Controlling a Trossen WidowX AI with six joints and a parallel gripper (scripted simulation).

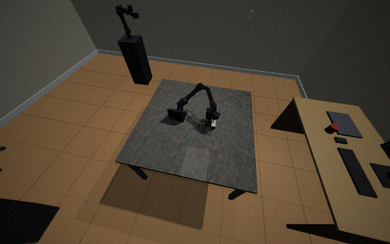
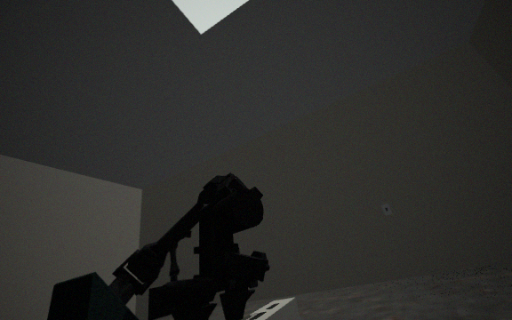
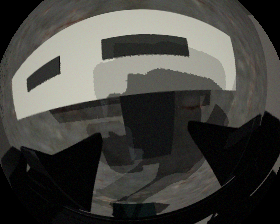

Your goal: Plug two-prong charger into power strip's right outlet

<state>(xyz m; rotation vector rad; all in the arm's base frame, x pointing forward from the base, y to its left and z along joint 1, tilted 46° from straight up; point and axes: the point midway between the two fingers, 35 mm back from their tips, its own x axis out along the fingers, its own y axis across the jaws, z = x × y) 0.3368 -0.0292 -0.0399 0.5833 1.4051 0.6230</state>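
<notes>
The white power strip (image 1: 213, 124) (image 2: 288, 301) (image 3: 81, 65) lies on the table with two dark outlets in its top. In the wrist view one outlet (image 3: 43, 74) is at the left and a larger-looking one (image 3: 144, 46) is right of centre. My gripper (image 3: 146, 132) is open and empty, its fingers pointing down beside the strip's near long side. It also shows dark in the exterior view (image 2: 219, 311), cut off below. A dark block-like shape (image 3: 148, 117) shows beyond and between the fingertips; I cannot tell whether it is the charger or a shadow. No charger is clearly visible elsewhere.
The strip stands on a grey stone-look table (image 1: 154, 142). A dark green box (image 1: 177, 114) (image 2: 71, 298) stands by the arm's base. Shadows of the arm cover part of the strip and table. A wooden desk (image 1: 320, 169) stands apart at the right.
</notes>
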